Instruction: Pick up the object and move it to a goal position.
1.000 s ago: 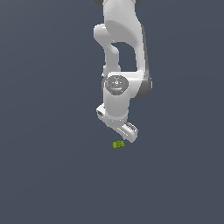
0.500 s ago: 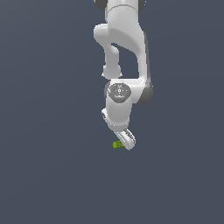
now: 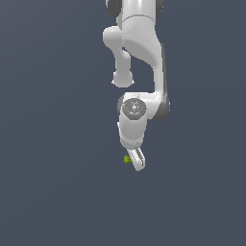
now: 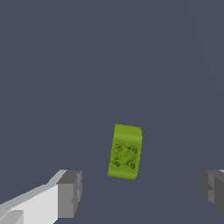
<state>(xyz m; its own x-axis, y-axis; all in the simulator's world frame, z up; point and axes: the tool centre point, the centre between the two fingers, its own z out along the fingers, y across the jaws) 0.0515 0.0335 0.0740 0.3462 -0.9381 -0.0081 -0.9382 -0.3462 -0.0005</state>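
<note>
Object (image 4: 125, 151): small yellow-green block with four studs on its top face, lying on the flat grey floor (image 4: 87, 65). Wrist view puts it between the two fingers, closer to the one with the white body (image 4: 65, 192), touching neither. Gripper (image 4: 140, 190) fingers are spread wide, nothing pinched. In the exterior view the object (image 3: 127, 159) peeks out on the exterior view's left of the gripper (image 3: 138, 162), mostly hidden behind it. White arm (image 3: 141, 57) hangs down over it.
</note>
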